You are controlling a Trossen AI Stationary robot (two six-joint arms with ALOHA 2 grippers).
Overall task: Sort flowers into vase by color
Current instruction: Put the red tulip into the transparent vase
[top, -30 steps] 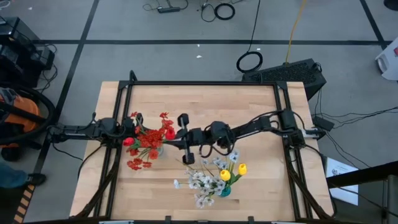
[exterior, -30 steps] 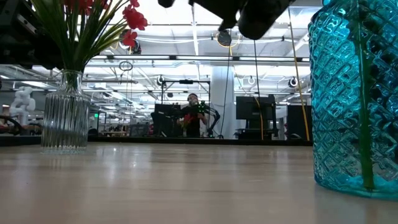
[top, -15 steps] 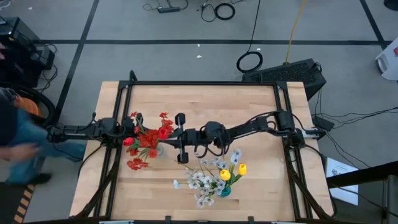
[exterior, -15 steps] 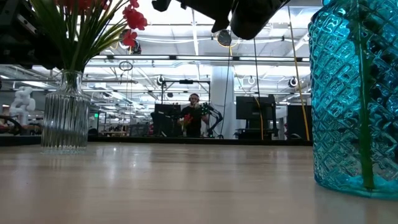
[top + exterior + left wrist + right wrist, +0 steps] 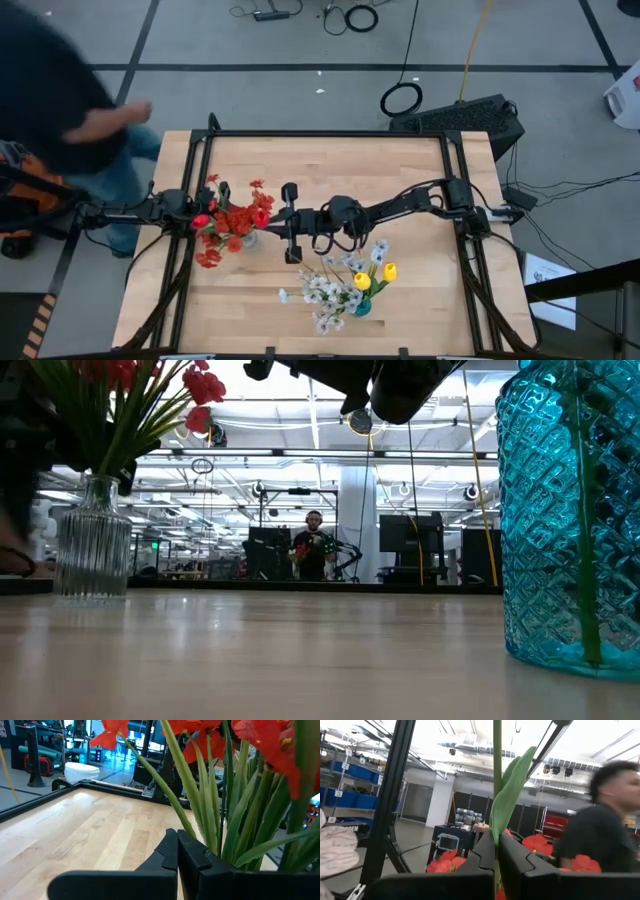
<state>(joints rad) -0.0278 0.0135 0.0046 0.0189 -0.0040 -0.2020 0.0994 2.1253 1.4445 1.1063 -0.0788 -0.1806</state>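
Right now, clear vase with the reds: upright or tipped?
Upright. In the low view the clear ribbed vase stands flat on the table, red flowers rising from it.

The table [image 5: 320,170] is pale wood in jointed planks, smooth with a soft sheen, framed by matt black metal rails [image 5: 330,134]. The left vase [image 5: 92,540] is clear ribbed glass. The right vase [image 5: 570,510] is glossy teal glass, cut in a diamond pattern. The flowers [image 5: 220,795] look like plastic and cloth: smooth green stalks, matt red petals. The gripper fingers [image 5: 187,855] are matt black plastic.
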